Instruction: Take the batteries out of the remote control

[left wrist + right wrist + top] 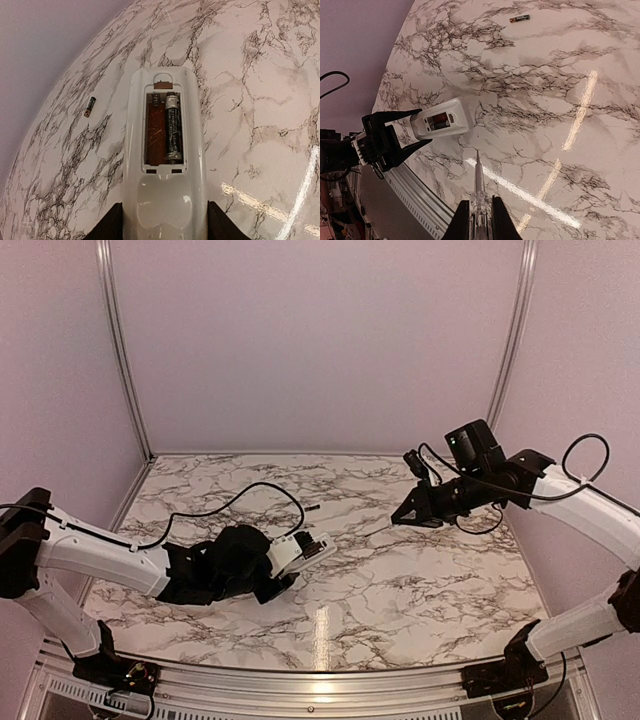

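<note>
My left gripper (pixel 164 222) is shut on the white remote control (pixel 165 150), its open reddish battery bay facing up. One dark battery (pixel 173 129) lies in the bay's right slot; the left slot is bare. The other battery (pixel 90 106) lies loose on the marble, far left of the remote; it also shows in the right wrist view (pixel 519 18) and the top view (pixel 313 507). My right gripper (pixel 479 220) is shut on a thin grey pointed stick (pixel 479 180), its tip apart from the remote (pixel 441 120). From above, the remote (pixel 303 551) is centre-left and the right gripper (pixel 408 515) is to its right.
The marble table (pixel 420 580) is walled by pale panels with metal posts. A metal rail (pixel 415 192) runs along the near edge. Black cables (pixel 240 495) loop over both arms.
</note>
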Motion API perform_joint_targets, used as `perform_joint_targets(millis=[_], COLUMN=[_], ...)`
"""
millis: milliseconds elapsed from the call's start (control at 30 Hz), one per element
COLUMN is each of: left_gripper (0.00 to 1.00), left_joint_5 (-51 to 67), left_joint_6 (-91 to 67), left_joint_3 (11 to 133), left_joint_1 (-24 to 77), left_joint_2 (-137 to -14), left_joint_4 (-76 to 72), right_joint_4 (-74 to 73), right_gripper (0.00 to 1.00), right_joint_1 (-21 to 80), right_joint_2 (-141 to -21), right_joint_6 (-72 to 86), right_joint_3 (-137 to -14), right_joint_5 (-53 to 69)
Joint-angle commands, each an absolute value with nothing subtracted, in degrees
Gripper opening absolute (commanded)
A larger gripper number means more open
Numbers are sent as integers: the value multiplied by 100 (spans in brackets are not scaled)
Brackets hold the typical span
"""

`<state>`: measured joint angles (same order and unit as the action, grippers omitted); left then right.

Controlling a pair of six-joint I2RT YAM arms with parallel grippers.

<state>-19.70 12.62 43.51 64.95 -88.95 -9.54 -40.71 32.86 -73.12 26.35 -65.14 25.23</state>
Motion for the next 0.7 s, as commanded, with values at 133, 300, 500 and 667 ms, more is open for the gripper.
perform_joint_targets(millis=[133,300,500,667], left_gripper=[0,0,0,0], left_joint_5=[-2255,-2290,-2145,-1962], left_joint_6=[2414,3208,3809,4188], left_joint_3=[3984,3830,3816,3862], left_joint_1=[6390,6327,6171,6030], left_joint_2=[-8276,-8132,-7960,-7924], left_joint_4=[-2134,-2147,-2033,-1709], right_joint_4=[-3929,-3974,-3990,-3938], right_gripper=[0,0,0,0], right_joint_1=[3331,3331,3331,3340], right_joint_2=[-7207,-7311,-7431,-7436], right_joint_6=[1816,1381,918,605], right_joint_3=[-6974,-7175,-7395,-7454], right_joint_5=[2464,2575,2748,2939])
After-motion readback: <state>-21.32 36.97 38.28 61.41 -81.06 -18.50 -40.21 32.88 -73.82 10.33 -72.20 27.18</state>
